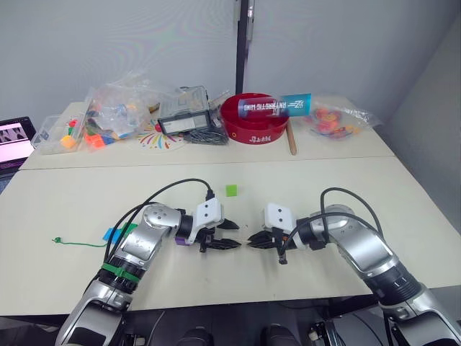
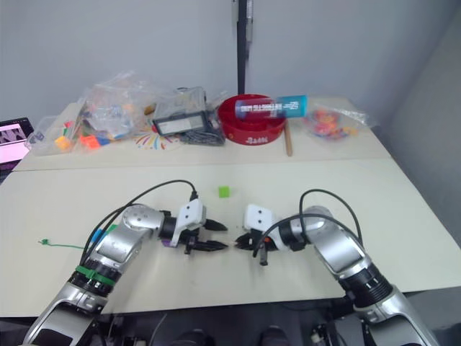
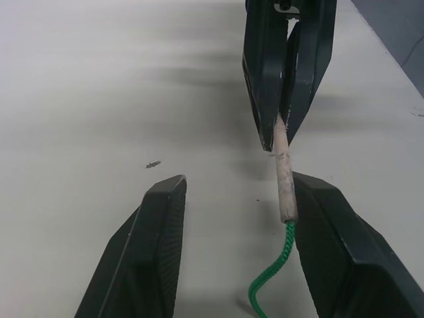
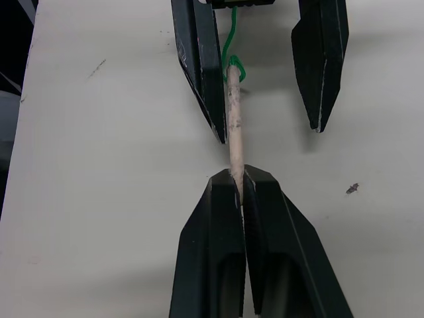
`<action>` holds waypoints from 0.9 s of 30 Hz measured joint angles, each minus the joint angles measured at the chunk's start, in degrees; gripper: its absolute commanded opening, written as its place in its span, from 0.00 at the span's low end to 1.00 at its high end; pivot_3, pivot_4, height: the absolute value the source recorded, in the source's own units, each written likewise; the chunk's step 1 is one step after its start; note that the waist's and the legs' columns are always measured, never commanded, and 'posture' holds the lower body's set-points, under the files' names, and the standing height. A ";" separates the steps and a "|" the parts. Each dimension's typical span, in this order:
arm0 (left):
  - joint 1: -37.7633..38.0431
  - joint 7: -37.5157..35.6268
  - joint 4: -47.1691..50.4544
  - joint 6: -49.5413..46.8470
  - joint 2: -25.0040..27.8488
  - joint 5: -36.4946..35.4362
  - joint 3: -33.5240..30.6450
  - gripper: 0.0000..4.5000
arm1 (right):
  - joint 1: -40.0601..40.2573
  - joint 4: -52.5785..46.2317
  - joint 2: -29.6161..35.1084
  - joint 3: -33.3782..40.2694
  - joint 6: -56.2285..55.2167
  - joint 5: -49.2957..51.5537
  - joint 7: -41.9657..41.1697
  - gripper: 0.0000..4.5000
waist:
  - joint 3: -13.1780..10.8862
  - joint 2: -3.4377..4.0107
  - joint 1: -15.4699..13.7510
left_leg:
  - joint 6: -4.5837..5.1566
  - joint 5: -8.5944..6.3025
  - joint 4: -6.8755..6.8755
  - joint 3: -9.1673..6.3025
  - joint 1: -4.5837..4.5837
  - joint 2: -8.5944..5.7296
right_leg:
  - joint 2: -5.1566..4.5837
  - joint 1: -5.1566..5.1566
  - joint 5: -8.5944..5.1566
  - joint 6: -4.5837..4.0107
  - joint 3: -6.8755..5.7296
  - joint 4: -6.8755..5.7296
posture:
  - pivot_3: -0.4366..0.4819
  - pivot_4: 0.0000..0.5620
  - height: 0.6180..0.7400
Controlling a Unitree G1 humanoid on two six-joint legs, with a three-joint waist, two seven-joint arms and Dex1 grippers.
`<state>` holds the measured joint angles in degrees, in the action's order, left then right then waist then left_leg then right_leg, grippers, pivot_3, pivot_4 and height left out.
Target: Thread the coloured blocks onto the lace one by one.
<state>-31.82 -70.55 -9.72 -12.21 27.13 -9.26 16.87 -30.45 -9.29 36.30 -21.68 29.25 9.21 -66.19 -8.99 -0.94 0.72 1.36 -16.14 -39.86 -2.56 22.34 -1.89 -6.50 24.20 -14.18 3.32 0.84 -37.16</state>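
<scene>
Green cord of the lace (image 1: 75, 243) trails limp across the table (image 1: 403, 209) at the left, so only its pale stiff tip (image 3: 285, 179) looks firm enough to grip. The left pincer (image 3: 232, 245) stands partly open around that tip, holding nothing. The right pincer (image 4: 240, 182) is closed on the tip's end, just above the table.

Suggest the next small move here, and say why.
Probably the left end effector should close on the lace's pale tip, as its fingers stand open around it, apparently about to take hold. The right one is shut on the tip. The light green block lies loose on the table, unthreaded, so the right can fetch it once the left holds the tip.
</scene>
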 measured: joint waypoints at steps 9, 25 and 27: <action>0.03 -2.22 1.13 -1.27 -0.26 -1.52 0.30 0.00 | -0.03 -0.03 0.28 0.67 0.00 -0.08 0.80 0.00 | 0.00 0.00 -0.02 | 0.00 0.00 0.00 0.00 0.00 0.00 | 0.00 0.00 0.00 0.00 0.00 0.00 | 0.48 0.27 1.00; 0.03 -2.31 1.50 -1.87 -0.16 -1.95 0.19 0.00 | 0.04 -0.88 0.45 1.04 1.62 1.03 0.57 0.22 | 0.00 0.00 0.00 | 0.00 0.00 0.00 0.00 0.00 0.00 | 0.00 0.00 0.00 0.00 0.00 0.00 | 0.48 0.27 1.00; 0.02 -2.26 1.50 -1.86 0.20 -2.01 0.01 0.00 | 0.39 -1.45 0.28 1.03 1.97 1.39 0.46 0.35 | 0.00 0.00 0.01 | 0.00 0.00 0.00 0.00 0.00 0.00 | 0.00 0.00 0.00 0.00 0.00 0.00 | 0.48 0.27 1.00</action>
<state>-31.80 -72.82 -8.22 -14.07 27.33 -11.27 16.88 -30.06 -10.73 36.58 -20.65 31.22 10.60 -65.74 -8.99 -0.95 0.74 1.36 -16.14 -39.86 -2.57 22.34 -1.88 -6.50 24.20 -14.18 3.31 0.84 -37.15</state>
